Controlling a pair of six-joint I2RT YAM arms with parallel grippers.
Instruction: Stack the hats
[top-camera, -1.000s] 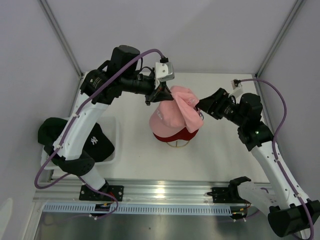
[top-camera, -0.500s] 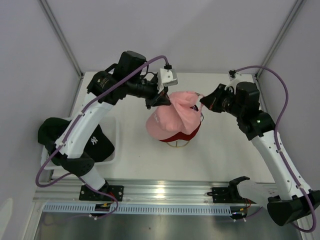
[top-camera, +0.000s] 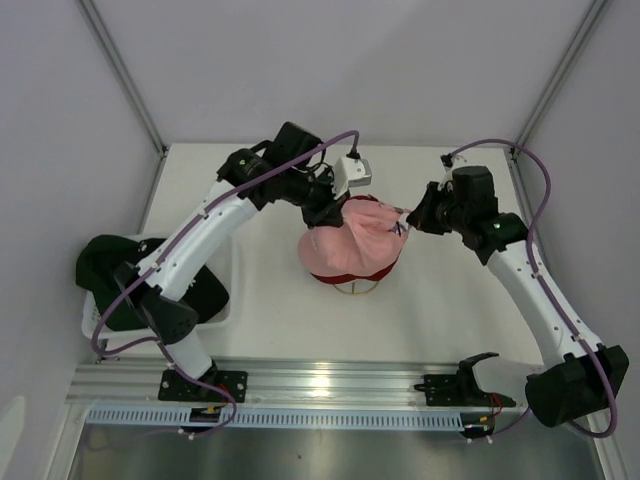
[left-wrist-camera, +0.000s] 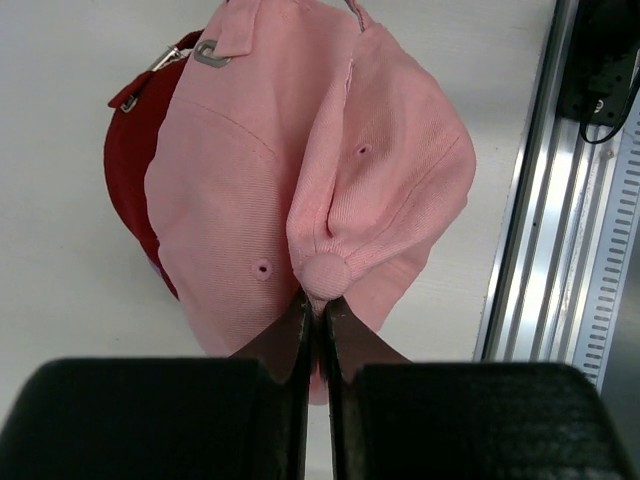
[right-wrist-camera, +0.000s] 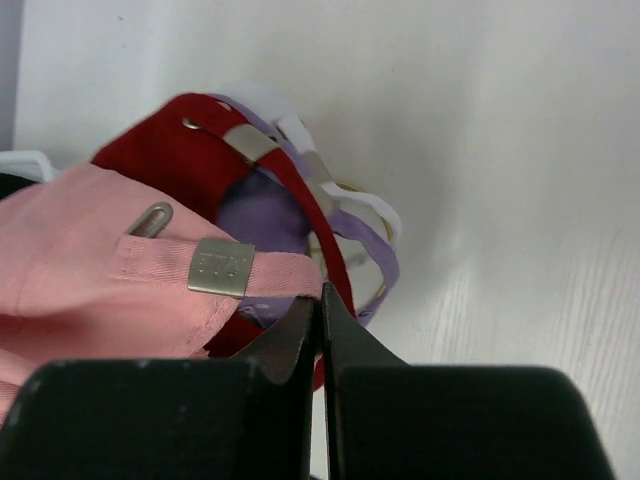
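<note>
left gripper (left-wrist-camera: 312, 300) clamped on the pink cap (left-wrist-camera: 250, 180) crown, right gripper (right-wrist-camera: 318, 300) pinching its strap at 2 o'clock. lower both evenly, centred over the red cap (left-wrist-camera: 135, 190).

No lettering can be read anywhere. The small metal clasp (right-wrist-camera: 220, 267) on the back strap of the pink cap (right-wrist-camera: 90, 250) carries faint stamped marks, too small to make out. The strip (left-wrist-camera: 612, 250) along the tabletop's near edge shows only fine, even ticks.
</note>
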